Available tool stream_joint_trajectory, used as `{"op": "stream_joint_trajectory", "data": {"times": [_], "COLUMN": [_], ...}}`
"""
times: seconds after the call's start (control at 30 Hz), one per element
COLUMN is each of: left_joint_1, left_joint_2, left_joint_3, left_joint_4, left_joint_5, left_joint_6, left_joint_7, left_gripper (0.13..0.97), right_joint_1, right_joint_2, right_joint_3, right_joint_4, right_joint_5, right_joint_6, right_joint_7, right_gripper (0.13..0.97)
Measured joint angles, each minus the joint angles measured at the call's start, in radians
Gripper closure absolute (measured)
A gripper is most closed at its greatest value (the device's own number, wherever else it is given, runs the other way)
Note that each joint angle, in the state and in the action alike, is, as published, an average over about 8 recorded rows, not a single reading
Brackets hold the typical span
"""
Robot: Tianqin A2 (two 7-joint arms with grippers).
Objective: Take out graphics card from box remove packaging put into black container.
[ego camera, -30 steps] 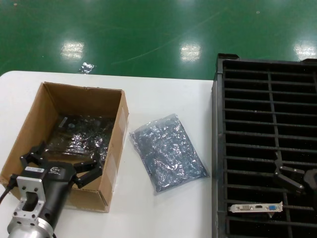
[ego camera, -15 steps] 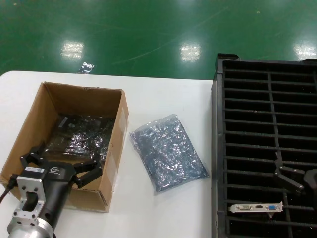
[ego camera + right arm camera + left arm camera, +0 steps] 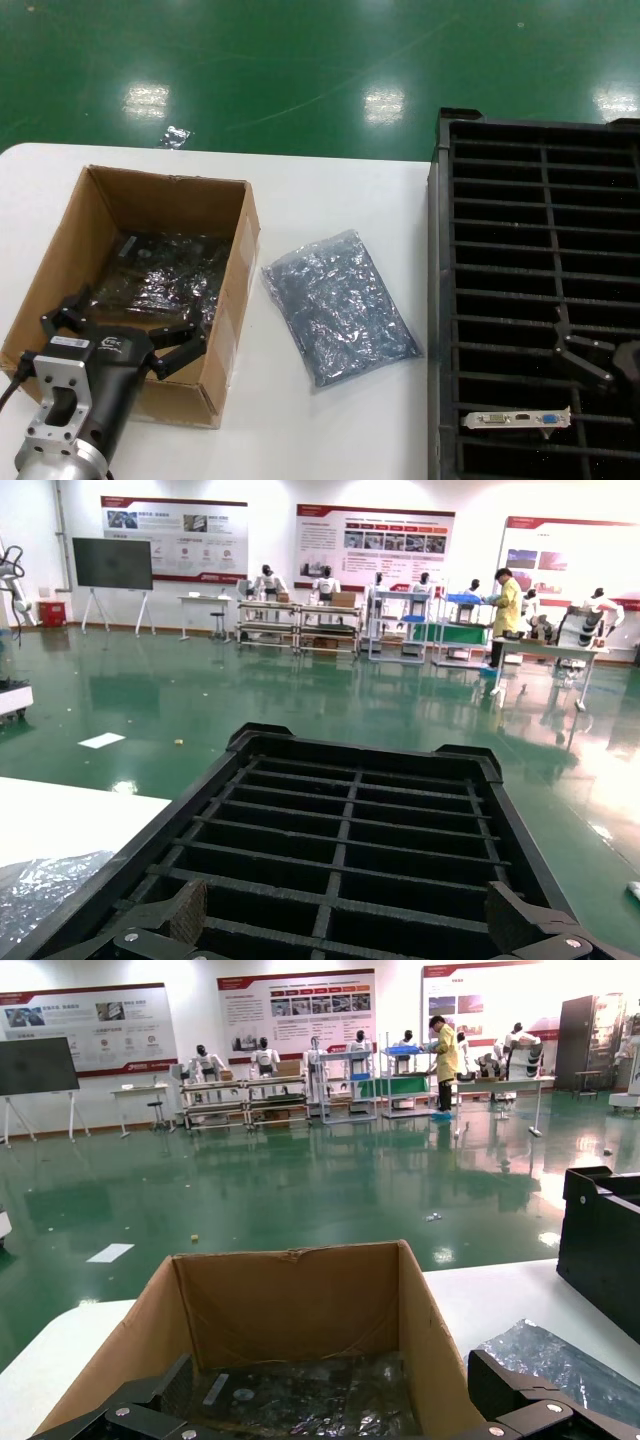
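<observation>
A white counter (image 3: 330, 440) with a rounded corner stands on a glossy green floor (image 3: 300, 60) that mirrors ceiling lights, in a hall lined with wall posters, shelving and parked white robots; a person in yellow (image 3: 443, 1048) stands at the far side. At the counter's 9 o'clock sits the box (image 3: 100, 210), open-topped, with a dark glossy bag (image 3: 165, 275) lying on its bottom. The left gripper (image 3: 118, 335) hovers at the box's near wall, at 6 o'clock of it, its fingers (image 3: 180, 352) spread wide and holding nothing. The packaging (image 3: 340, 305) lies flat and crinkled on the counter between box and crate, touching neither. The black container (image 3: 545, 200) fills the 3 o'clock side, its long slots running crosswise. The graphics card (image 3: 517, 417) rests in a slot near the crate's 6 o'clock edge, silver bracket up, blue port toward the right. The right gripper (image 3: 590, 360) hangs just above the crate, near the card at its 1 o'clock, fingers (image 3: 165, 920) wide apart and empty.
</observation>
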Motion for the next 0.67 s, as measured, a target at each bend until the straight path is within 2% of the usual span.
{"op": "stream_joint_trajectory", "data": {"times": [0.67], "left_joint_1": [0.0], "left_joint_2": [0.0], "left_joint_3": [0.0], "left_joint_4": [0.0], "left_joint_5": [0.0], "left_joint_6": [0.0], "left_joint_7": [0.0], "left_gripper": [0.132], "right_joint_1": [0.0], "right_joint_2": [0.0], "right_joint_3": [0.0], "right_joint_4": [0.0], "right_joint_5": [0.0], "right_joint_6": [0.0], "right_joint_7": [0.0], "right_gripper": [0.129]}}
